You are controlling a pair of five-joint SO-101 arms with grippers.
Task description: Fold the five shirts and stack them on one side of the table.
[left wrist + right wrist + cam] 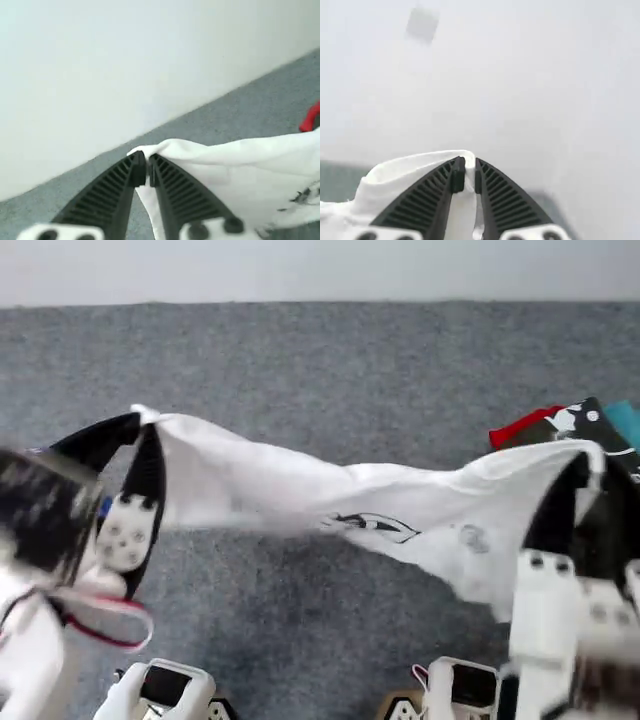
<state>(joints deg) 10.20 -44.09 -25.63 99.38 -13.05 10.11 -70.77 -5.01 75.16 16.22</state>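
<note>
Right now we hold the white shirt [330,500] stretched between our two arms over the grey table [300,360]. Our left gripper [145,162] is pinched closed on one corner of the cloth, and our right gripper [467,170] is clamped the same way on the opposite end. The shirt sags in the middle, its dark print facing up. Just beyond the right gripper, a pile [565,423] of red, black and teal garments lies near the table's side.

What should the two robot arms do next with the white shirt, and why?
Probably lower the white shirt flat onto the grey table: the left gripper and right gripper each pinch one end, and it hangs stretched in the air, unfolded.
</note>
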